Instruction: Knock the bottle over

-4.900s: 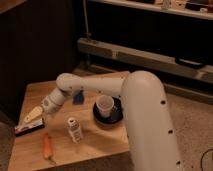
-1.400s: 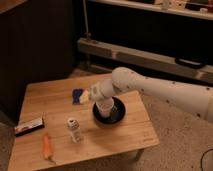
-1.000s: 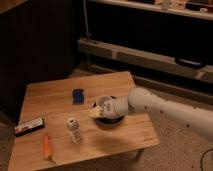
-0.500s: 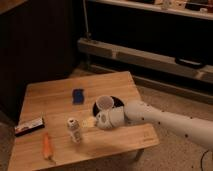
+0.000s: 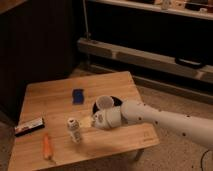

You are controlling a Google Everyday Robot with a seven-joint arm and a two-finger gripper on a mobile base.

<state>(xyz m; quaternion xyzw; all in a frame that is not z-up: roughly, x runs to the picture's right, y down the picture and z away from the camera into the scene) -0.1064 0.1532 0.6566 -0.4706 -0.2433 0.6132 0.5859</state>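
The bottle, small and clear with a white cap and pale label, stands upright near the front of the wooden table. My gripper is at the end of the white arm that reaches in from the right. It sits well above the table just right of the bottle, close to it. The white cup stands in a dark bowl just behind the arm. The orange carrot lies at the front left of the bottle.
A blue sponge lies at mid table. A dark flat packet lies at the left edge. A dark shelf unit stands behind the table. The floor drops away at the right and front.
The arm has swung from the left side over the bowl and to the front. Over the last second the gripper moved slightly left, towards the bottle. The bottle still stands.
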